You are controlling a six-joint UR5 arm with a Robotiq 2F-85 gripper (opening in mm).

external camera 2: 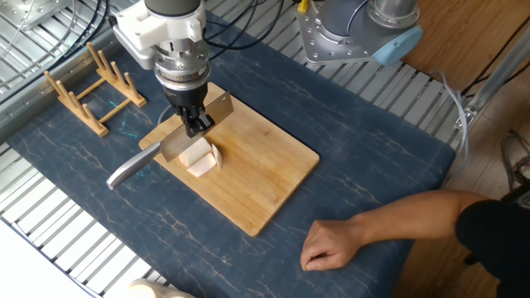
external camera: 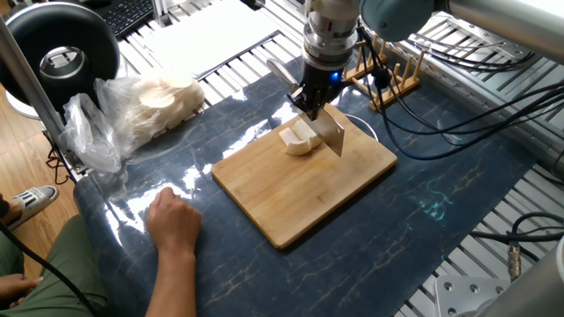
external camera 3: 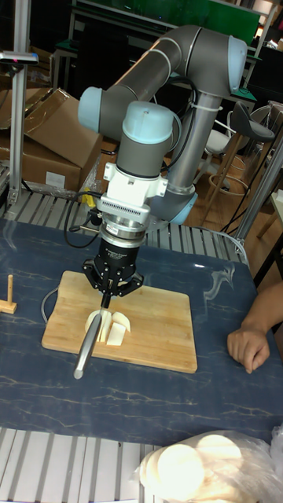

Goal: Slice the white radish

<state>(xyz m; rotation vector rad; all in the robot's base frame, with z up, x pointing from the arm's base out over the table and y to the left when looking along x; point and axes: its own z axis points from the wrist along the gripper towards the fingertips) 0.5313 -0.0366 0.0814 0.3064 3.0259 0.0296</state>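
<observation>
The white radish (external camera: 300, 139) lies cut into a few cream-white wedge pieces on a bamboo cutting board (external camera: 304, 194). My gripper (external camera: 311, 107) hangs right above it, shut on the spine of a cleaver-like knife (external camera: 333, 134). In the other fixed view the knife's blade (external camera 2: 192, 132) rests against the radish (external camera 2: 202, 160) and its grey handle (external camera 2: 131, 170) sticks out past the board's edge. The tall fixed view shows the gripper (external camera 3: 108, 298) over the radish pieces (external camera 3: 112, 327), with the blade down among them.
A person's hand (external camera: 174, 220) rests on the blue mat near the board's front. A clear plastic bag of pale round slices (external camera: 154, 104) lies at the left. A wooden dish rack (external camera: 394, 77) stands behind the board, with cables beside it.
</observation>
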